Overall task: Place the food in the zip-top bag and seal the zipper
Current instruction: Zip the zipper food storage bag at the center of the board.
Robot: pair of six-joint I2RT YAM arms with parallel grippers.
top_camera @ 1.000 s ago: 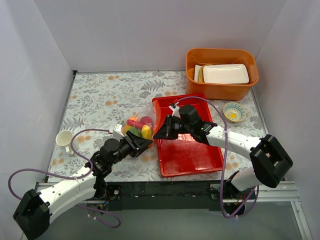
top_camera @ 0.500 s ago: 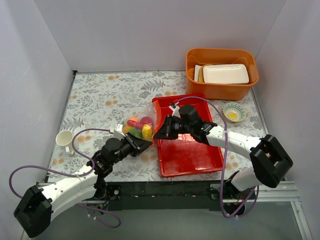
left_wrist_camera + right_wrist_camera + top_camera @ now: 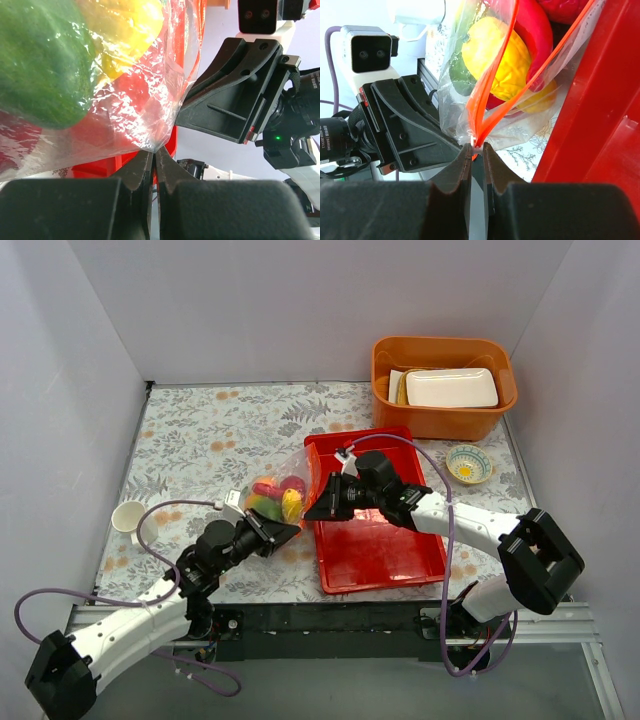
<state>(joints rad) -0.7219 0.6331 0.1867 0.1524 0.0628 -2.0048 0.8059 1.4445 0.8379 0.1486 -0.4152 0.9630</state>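
The clear zip-top bag [image 3: 277, 490] is held up between my two grippers, left of the red tray [image 3: 385, 550]. It holds the food [image 3: 280, 494]: red, yellow and green toy pieces. My left gripper [image 3: 283, 532] is shut on the bag's lower corner [image 3: 155, 145]; a green pepper [image 3: 40, 75] and a yellow piece [image 3: 125, 25] fill that view. My right gripper [image 3: 315, 508] is shut on the end of the orange-red zipper [image 3: 490, 100], whose two strips spread apart above the fingers. A yellow fruit [image 3: 495, 65] and a red one [image 3: 535, 35] sit inside.
An orange tub [image 3: 443, 385] with a white foam tray [image 3: 451, 387] stands at the back right. A small patterned bowl [image 3: 469, 463] is right of the red tray. A white cup [image 3: 128, 517] sits at the left edge. White walls enclose the table.
My left gripper has closed on the bag corner. My right gripper and the bag have hardly moved.
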